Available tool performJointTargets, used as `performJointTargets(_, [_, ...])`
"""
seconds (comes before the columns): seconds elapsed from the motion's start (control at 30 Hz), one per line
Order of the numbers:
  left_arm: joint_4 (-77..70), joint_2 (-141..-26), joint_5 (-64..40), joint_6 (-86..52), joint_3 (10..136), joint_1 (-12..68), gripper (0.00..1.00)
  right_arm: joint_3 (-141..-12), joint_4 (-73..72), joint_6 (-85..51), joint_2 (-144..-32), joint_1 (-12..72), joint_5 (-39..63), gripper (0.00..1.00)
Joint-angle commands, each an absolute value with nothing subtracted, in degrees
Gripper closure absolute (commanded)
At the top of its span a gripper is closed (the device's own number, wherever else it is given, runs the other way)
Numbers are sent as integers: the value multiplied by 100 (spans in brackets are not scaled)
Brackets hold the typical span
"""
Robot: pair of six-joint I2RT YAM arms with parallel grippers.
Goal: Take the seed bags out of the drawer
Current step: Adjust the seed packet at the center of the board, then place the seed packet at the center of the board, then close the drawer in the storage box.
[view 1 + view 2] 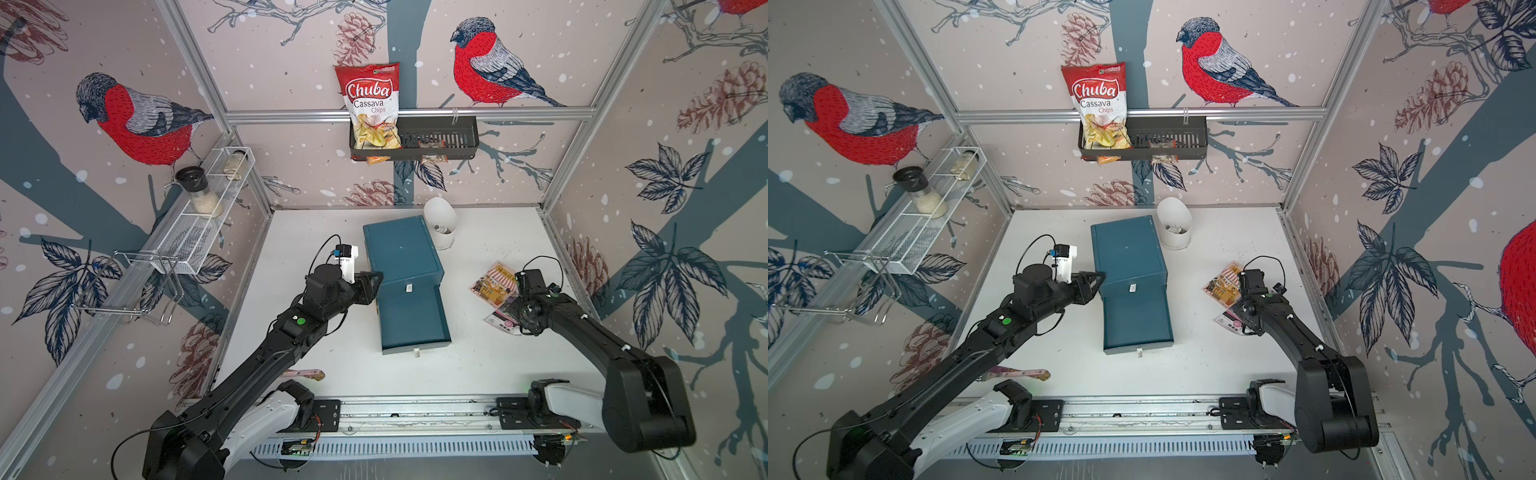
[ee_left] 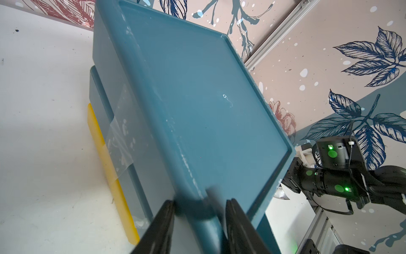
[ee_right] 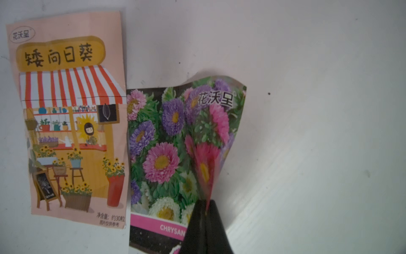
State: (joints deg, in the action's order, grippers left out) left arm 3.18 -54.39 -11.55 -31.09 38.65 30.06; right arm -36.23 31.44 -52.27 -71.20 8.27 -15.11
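In wrist view, right jaws pinching flower packet (image 3: 171, 143), grip hidden overhead

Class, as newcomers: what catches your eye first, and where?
A red-and-white Chuba chips bag stands in the black basket on the back wall. Mid-table sits a teal drawer box, lower drawer open; beside it the right jaws pinch a purple-pink flower seed packet.

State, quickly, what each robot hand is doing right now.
Left hand: part open around the blue drawer cabinet rim.
Right hand: closed, pinching the chrysanthemum seed packet.
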Motion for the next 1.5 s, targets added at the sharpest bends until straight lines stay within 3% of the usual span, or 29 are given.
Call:
performJointTargets(0.0, [1416,-5476,-1142,-2911,3782,2977,58,-3762,3341,-5284,-7284,822,-2068,100])
performJointTargets(0.53, [1419,-5366,-1125,-2902,3733,2961,57,-3463,3393,-5194,-6963,349,-2197,100])
performJointTargets(0.6, [1431,-5359,-1130,-2904,3735,2954,57,-3476,3408,-5194,-6963,313,-2215,90])
performJointTargets(0.77, [1436,-5339,-1143,-2939,3802,2954,51,-3638,3639,-5242,-6876,394,-2255,52])
performJointTargets(0.9, [1472,-5334,-1125,-2973,3897,2949,45,-3950,4049,-5430,-6736,815,-2582,39])
performJointTargets(1.2, [1601,-5311,-1117,-3127,4262,2884,30,-5139,5401,-6555,-6471,3364,-3563,38])
performJointTargets(1.47, [1511,-5541,-1268,-3247,4675,2600,21,-5764,5011,-6967,-6421,7220,-4250,38])
